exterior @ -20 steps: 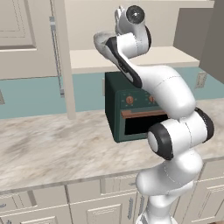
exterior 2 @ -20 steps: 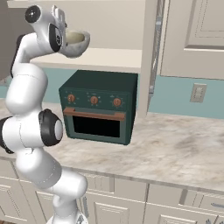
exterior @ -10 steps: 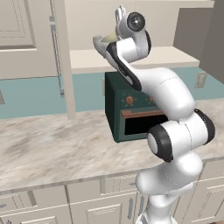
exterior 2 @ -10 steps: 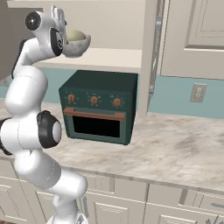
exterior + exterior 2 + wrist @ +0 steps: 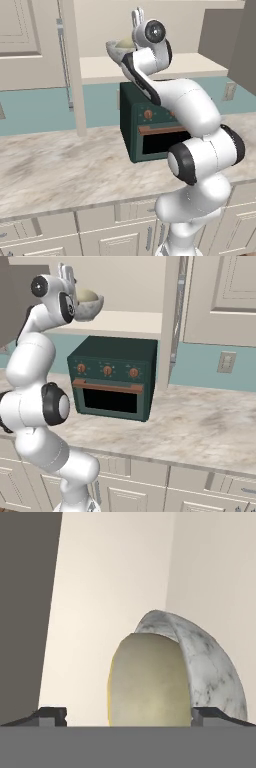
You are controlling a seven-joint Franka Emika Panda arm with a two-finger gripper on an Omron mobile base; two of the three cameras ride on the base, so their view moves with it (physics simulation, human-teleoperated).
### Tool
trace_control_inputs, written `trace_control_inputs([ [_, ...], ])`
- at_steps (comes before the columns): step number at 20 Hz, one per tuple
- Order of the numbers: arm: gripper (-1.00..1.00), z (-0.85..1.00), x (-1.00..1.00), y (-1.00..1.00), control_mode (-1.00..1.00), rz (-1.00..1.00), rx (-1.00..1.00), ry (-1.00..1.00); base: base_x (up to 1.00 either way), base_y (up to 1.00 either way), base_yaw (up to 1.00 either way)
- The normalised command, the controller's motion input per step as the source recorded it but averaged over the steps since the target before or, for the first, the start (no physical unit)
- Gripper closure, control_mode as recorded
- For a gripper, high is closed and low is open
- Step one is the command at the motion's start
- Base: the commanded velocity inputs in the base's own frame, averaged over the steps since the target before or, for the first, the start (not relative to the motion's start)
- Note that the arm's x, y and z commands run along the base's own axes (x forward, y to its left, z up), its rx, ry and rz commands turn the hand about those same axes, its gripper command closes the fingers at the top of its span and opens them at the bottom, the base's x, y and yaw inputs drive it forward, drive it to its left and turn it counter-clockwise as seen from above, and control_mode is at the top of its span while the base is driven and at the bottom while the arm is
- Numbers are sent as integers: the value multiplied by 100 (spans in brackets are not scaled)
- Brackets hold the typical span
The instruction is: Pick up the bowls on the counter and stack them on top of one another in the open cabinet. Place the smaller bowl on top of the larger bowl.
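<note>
Rendered home kitchen: marbled stone counter (image 5: 60, 170) over cream panelled cabinet doors (image 5: 210, 496), dark green countertop oven (image 5: 112, 381) at 12 o'clock, teal backsplash (image 5: 35, 107), wall outlet (image 5: 226, 362), wall cabinets (image 5: 222, 298) above.

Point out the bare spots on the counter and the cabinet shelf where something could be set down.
The counter lies bare from the oven across to the cabinet post, and on the oven's other side below the wall outlet. The shelf is bare between the stacked bowls and the post. It is crowded where the open gripper stands at the bowls.
</note>
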Motion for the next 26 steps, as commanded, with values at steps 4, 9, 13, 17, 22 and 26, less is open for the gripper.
trace_control_inputs([
  [4,-100,42,-21,0,-100,0,2,-5,0,0,0],
  [9,-100,48,-21,0,-100,-1,2,-3,0,0,0],
  [13,-100,48,-25,0,-100,0,2,-3,0,0,0],
  [17,-100,53,-34,-1,-100,0,5,-1,0,0,0],
  [22,-100,42,-52,-2,-100,-1,3,-6,0,0,0],
  [26,-100,12,-43,0,-100,0,-2,-19,0,0,0],
])
